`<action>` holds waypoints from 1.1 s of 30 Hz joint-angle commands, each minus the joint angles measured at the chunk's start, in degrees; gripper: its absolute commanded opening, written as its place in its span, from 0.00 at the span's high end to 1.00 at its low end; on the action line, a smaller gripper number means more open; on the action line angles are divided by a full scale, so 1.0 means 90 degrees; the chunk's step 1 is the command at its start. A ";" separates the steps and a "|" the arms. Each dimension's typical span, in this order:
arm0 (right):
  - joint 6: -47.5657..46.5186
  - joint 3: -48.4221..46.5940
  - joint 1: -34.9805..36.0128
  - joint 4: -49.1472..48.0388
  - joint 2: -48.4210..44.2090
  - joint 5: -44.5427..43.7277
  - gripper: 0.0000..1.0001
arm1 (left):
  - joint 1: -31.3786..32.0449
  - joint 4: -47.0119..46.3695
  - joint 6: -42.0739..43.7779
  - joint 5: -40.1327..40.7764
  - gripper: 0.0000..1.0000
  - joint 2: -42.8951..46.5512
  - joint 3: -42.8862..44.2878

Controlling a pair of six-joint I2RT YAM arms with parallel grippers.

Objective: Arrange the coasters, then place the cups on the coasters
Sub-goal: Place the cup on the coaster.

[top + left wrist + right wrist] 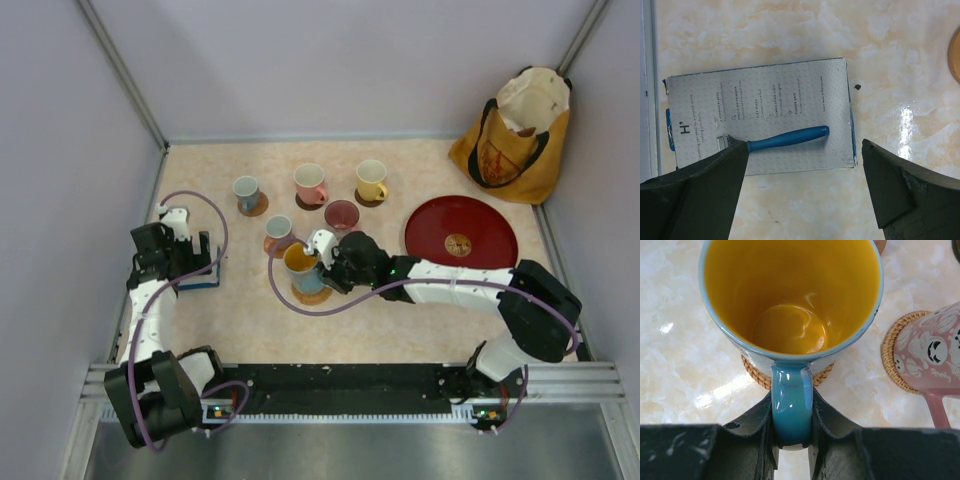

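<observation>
A blue cup with a yellow inside (300, 258) (790, 295) sits over a tan woven coaster (312, 292) (756, 376); whether it rests on it I cannot tell. My right gripper (320, 262) (792, 405) is shut on the cup's handle. Just beside it, a pink cup (935, 355) stands on another woven coaster (890, 360). Further back, a blue-grey cup (246, 190), a pink cup (311, 184) and a pale yellow cup (371, 180) each stand on a dark coaster. My left gripper (200, 262) (805, 185) hangs open at the left, holding nothing.
Under the left gripper lies a grey razor box (760, 115) with a blue-handled razor (787, 138). A large red round tray (460, 232) lies at the right. A yellow-orange bag (515, 130) stands in the far right corner. Walls close in the left, back and right.
</observation>
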State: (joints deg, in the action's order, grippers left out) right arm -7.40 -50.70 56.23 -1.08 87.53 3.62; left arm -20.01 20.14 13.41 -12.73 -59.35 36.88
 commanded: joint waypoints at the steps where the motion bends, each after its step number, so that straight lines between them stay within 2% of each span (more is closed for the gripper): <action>1: 0.0012 -0.0051 0.0071 -0.0905 -0.0194 0.0145 1.00 | -0.0042 -0.0226 -0.0006 -0.0011 0.01 0.0179 -0.0036; 29: 0.0060 -0.0119 0.0071 -0.0730 0.0021 0.0155 1.00 | -0.0042 -0.0236 0.0014 -0.0040 0.01 0.0198 -0.0045; 33: 0.0021 -0.0187 0.0071 -0.0535 0.0021 0.0155 0.95 | -0.0042 -0.0236 0.0014 -0.0050 0.01 0.0208 -0.0055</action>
State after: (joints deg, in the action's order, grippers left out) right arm -7.35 -49.17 56.23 -0.80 87.85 3.99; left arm -20.01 20.14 13.43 -12.73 -58.98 36.82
